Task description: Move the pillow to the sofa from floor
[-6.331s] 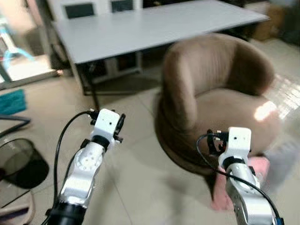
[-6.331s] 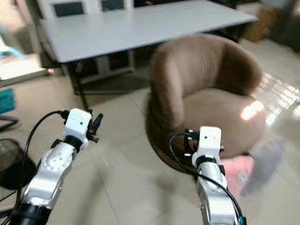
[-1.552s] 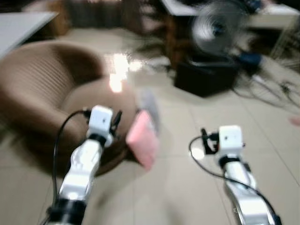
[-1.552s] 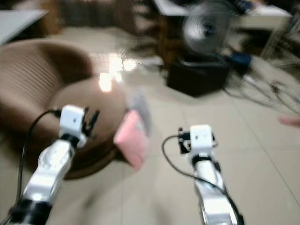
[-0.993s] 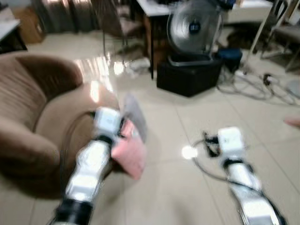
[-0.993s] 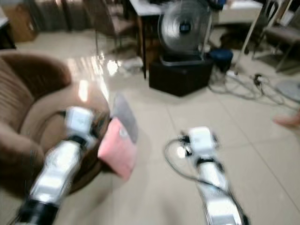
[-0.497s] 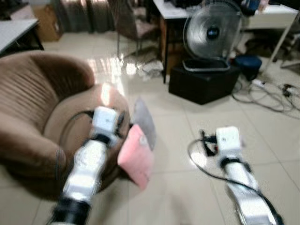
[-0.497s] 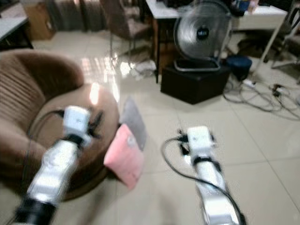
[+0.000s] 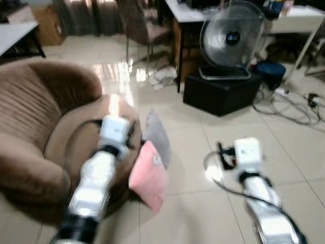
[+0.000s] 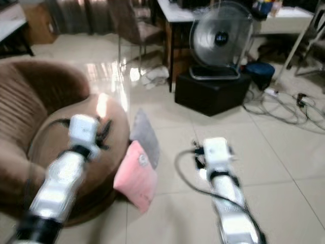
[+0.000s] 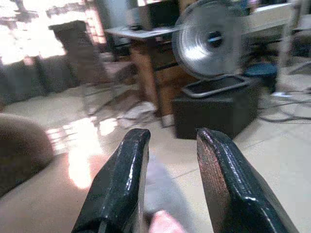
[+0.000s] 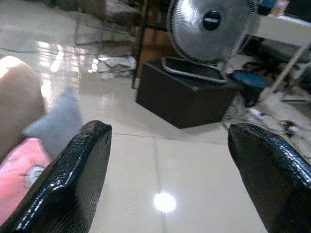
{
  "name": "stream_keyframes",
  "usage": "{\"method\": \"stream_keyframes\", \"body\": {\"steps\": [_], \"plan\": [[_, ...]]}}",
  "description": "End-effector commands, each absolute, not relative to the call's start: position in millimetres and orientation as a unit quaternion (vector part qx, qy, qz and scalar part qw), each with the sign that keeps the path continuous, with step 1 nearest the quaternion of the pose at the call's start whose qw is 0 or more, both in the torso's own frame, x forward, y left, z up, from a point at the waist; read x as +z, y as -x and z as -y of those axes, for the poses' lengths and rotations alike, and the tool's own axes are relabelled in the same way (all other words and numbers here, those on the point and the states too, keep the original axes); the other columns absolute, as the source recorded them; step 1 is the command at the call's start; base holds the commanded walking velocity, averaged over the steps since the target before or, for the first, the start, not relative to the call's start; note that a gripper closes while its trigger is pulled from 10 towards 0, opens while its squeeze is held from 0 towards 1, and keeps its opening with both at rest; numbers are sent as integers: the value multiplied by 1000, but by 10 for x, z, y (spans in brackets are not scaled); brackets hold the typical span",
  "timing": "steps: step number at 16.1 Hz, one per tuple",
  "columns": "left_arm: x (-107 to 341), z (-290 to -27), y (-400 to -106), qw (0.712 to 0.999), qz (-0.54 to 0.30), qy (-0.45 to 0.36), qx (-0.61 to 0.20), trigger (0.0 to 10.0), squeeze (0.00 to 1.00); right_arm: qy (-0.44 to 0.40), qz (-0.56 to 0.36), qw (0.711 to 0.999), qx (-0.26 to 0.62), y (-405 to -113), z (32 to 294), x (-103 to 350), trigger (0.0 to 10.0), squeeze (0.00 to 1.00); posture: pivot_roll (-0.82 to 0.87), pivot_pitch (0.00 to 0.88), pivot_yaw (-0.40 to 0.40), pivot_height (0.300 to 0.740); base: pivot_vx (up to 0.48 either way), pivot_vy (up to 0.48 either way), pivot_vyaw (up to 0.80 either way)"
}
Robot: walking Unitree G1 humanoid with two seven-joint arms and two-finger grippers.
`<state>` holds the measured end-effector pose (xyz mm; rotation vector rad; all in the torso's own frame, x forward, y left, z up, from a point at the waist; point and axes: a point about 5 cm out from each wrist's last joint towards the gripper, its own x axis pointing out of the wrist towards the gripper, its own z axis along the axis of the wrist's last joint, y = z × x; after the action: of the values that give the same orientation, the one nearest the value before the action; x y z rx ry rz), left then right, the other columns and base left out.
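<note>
A pink pillow (image 9: 148, 175) stands on edge on the tiled floor and leans against the front of the round brown sofa (image 9: 30, 117). Behind it a grey pillow (image 9: 156, 134) leans on the sofa too. My left gripper (image 11: 170, 138) is raised over the sofa's front edge, just left of the pillows. It is open and holds nothing. Beyond its fingers I see the grey pillow (image 11: 160, 182). My right gripper (image 12: 167, 131) hovers over bare floor to the right of the pillows, wide open and holding nothing. The pink pillow (image 12: 14, 170) lies off to its side.
A standing fan (image 9: 231, 35) sits on a black box (image 9: 223, 94) beyond the pillows. Cables (image 9: 299, 104) trail over the floor at the right. A chair (image 9: 147, 30) and a white desk (image 9: 223, 10) stand further back. Crumpled paper (image 9: 162, 76) lies near the chair.
The camera has swung from the table side of the sofa round to the fan side, then steadied. Both arms stay raised, and the pillows have not moved.
</note>
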<state>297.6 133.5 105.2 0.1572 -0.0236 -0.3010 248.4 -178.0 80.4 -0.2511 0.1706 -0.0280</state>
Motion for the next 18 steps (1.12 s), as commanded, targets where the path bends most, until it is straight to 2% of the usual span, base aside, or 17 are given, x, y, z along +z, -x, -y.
{"method": "stream_keyframes", "body": {"steps": [1, 15, 18], "plan": [[1057, -1467, -2981, 987, 8, -89, -133, 10000, 0, 116, -71, 991, 0, -2518, 1694, 860, 10000, 0, -74, 0, 27, 740, 322, 0, 0], [1066, -1446, -2977, 986, 11, -88, -140, 10000, 0, 98, -79, 992, -6, -2501, 1695, 837, 10000, 0, -75, 0, 34, 740, 354, 0, 0], [1063, -1451, -2976, 986, 10, -89, -141, 10000, 0, 103, -81, 991, -8, -2495, 1694, 831, 10000, 0, -75, 0, 37, 740, 372, 0, -533]]}}
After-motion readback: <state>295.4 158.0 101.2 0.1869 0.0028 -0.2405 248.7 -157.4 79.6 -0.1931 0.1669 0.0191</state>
